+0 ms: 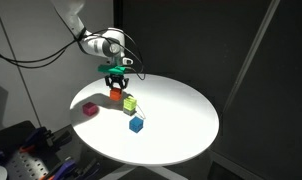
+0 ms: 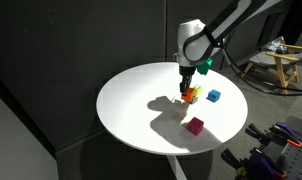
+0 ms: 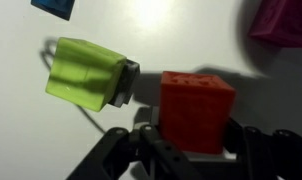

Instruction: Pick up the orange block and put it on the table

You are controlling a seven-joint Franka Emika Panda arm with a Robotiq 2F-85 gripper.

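The orange block is a small orange-red cube sitting between my gripper's two dark fingers, which press on its left and right sides. In both exterior views the gripper points straight down with the orange block in its tips, above the round white table. The block does not touch the tabletop.
A yellow-green cube sits close beside the orange block. A blue cube and a pink cube lie further off. The table edge is well away.
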